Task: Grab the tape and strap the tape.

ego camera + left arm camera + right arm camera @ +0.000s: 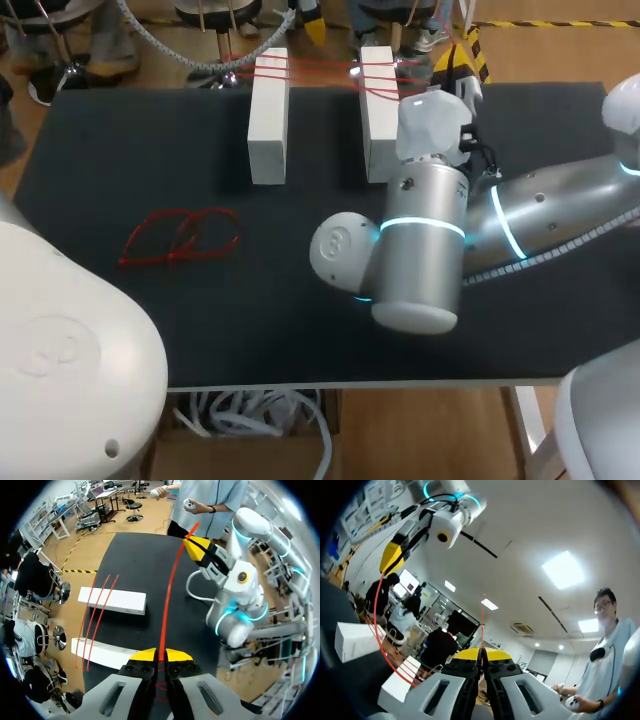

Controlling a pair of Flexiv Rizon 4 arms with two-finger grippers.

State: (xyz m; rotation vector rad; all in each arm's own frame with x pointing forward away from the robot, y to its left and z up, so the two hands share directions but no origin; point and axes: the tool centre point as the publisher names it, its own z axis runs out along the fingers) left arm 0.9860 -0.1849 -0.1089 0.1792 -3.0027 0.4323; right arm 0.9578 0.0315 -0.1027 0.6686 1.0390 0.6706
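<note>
Left wrist view: left claw (160,656) pressed together, pinching red tape (167,595); right claw (482,652) likewise pinching it.

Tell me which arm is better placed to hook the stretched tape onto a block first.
Right, probably: its fingers, shut on the tape, sit beside the right block; the left fingers hold it about as high.

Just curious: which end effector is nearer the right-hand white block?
Right. The right end effector is close by the right white block; the left end effector, sharing its red band, is by the left white block.
</note>
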